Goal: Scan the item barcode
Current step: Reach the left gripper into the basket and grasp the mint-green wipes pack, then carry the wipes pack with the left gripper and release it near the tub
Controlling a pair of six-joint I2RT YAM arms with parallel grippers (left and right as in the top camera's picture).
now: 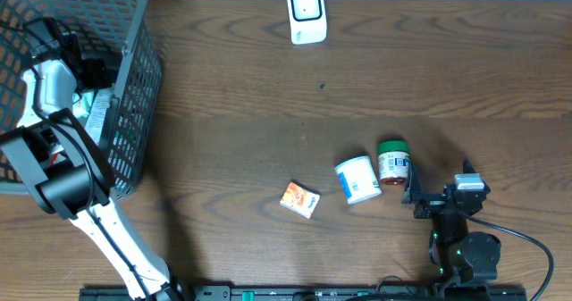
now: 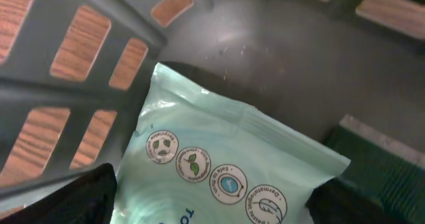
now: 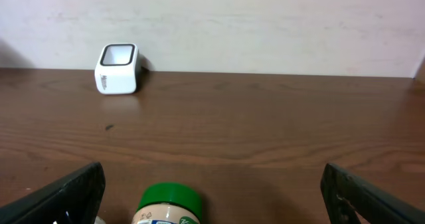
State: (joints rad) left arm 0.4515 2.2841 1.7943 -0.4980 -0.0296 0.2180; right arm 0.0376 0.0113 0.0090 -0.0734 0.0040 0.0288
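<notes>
A mint-green packet (image 2: 219, 137) with round printed badges lies inside the grey basket (image 1: 138, 87). My left gripper (image 2: 212, 207) hangs just over it. The dark fingers (image 2: 80, 197) stand wide apart at the packet's two sides, and I see no squeeze on it. From overhead the left gripper (image 1: 87, 71) is inside the basket, with the packet (image 1: 96, 113) beside it. The white scanner (image 1: 307, 13) stands at the table's far edge. My right gripper (image 1: 438, 183) is open and empty just right of a green-lidded jar (image 1: 392, 163). The jar (image 3: 169, 204) shows low between the right gripper's (image 3: 212, 201) fingers, left of centre.
A white tub (image 1: 357, 179) lies left of the jar and a small orange box (image 1: 299, 199) further left. The scanner (image 3: 118, 68) faces the right wrist from across bare wood. Basket walls (image 2: 86, 98) close round the left gripper, with a dark green thing (image 2: 382, 161) at right.
</notes>
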